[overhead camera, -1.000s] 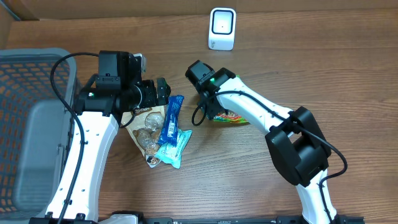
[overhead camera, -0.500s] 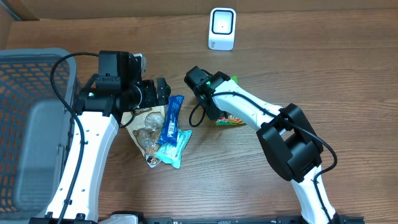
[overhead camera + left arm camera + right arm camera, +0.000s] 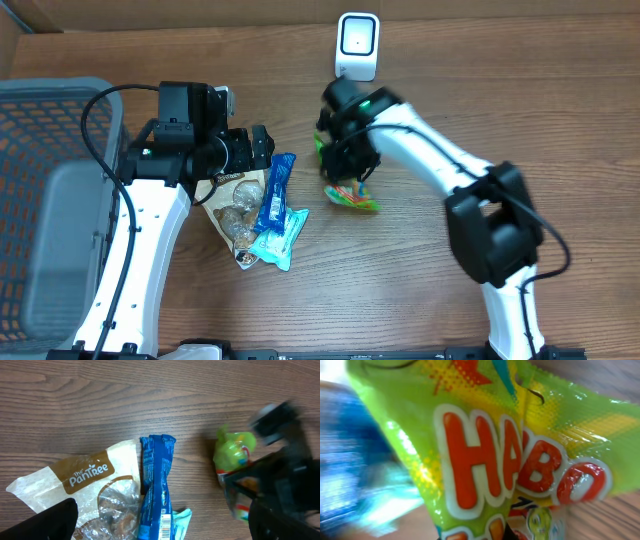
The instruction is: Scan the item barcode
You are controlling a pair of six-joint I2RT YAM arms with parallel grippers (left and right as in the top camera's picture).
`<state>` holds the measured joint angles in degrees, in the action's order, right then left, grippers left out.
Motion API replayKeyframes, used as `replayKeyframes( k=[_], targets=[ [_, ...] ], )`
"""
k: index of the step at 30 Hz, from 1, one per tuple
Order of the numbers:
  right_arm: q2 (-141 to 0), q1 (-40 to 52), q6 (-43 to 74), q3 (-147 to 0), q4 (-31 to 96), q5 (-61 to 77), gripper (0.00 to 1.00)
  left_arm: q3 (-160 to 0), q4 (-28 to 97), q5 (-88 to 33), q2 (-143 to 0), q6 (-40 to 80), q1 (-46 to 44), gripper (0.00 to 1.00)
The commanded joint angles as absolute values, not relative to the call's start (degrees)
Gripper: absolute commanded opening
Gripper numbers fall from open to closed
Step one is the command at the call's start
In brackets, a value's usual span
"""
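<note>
Haribo bag [image 3: 350, 195] near the scanner [image 3: 357, 45], right fingers [image 3: 350, 160] clamped on it, left fingers [image 3: 45, 520] spread empty. I fear the slick film slipping.

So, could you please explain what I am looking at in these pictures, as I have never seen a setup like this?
These are two white robot arms at a wooden table, each ending in a two-finger gripper. One picture looks down from above; the other two come from small cameras on the wrists. Seen from above, the right gripper is shut on a green and yellow candy bag, near the white scanner. That arm's wrist picture shows mostly the bag, very close up. The left gripper is open and holds nothing. It is over a cookie bag, a blue bar wrapper and a pale blue packet. A grey basket sits at the left edge.
</note>
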<state>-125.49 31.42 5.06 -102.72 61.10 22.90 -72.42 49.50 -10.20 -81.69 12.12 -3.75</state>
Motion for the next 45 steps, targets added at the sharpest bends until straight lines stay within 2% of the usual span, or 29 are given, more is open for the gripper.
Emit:
replayKeyframes(
  k=[1,6,10,14,24,28,33,37,45],
  targets=[
    [-121.12,26.02,1.65,-103.74,57.54,56.75,0.04,-72.47,49.43,-9.65,-82.35,12.47,-3.77,1.0],
    [-122.96,21.69,7.53,-93.43,39.38,79.31,0.04,-72.47,49.43,-9.65,-82.35,12.47,-3.77,1.0],
    [-123.7,21.28,15.84,-86.43,28.23,75.13,0.04,-72.47,49.41,-9.65,-82.35,12.47,-3.77,1.0],
    [-123.7,21.1,19.66,-83.22,25.43,68.86,0.04,-72.47,49.43,-9.65,-82.35,12.45,-3.77,1.0],
    [-123.7,18.22,22.72,-82.94,33.87,46.22,0.07,-72.47,49.41,-9.65,-82.35,12.47,-3.77,1.0],
    [-123.7,17.21,22.74,-82.94,35.05,45.04,0.15,-72.47,49.43,-9.65,-82.35,12.47,-3.77,1.0],
    [-123.68,15.97,22.5,-82.98,38.11,43.18,0.31,-72.47,49.43,-9.65,-82.35,12.47,-3.77,1.0],
    [-123.33,14.98,20.27,-83.68,41.65,41.36,0.37,-72.47,49.43,-9.65,-82.35,12.47,-3.77,1.0],
    [-118.72,15.05,14.11,-93.93,58.41,26.28,0.49,-72.47,49.43,-9.65,-82.35,12.47,-3.77,1.0]
  ],
)
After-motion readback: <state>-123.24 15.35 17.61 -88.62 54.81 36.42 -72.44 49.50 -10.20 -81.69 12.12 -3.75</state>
